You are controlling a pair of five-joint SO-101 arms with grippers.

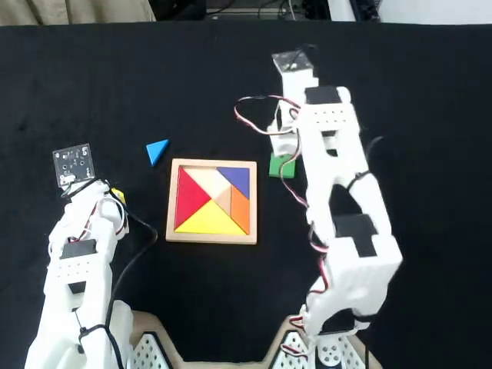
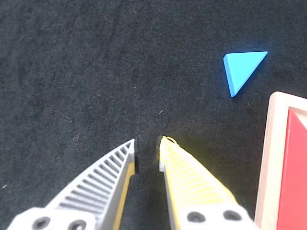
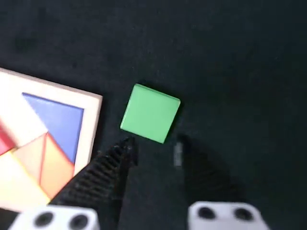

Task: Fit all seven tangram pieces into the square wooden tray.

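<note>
High view: tray [image 1: 212, 239], part filled, at mid-counter [image 1: 415, 92]; blue triangle [image 1: 157, 150] lies off its far left corner, green square [image 1: 281, 164] just beside its right rim, apart. Left wrist view adds the left pincer [image 2: 146, 146], narrowly parted and empty. Right wrist view adds the right pincer [image 3: 152, 148], spread, tips just beside the green square. Black cloth covers the counter; a curtain [image 1: 77, 9] hangs behind

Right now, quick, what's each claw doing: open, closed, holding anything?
Left claw: slightly open, holding nothing.
Right claw: open, empty, green square just ahead of it.
</note>
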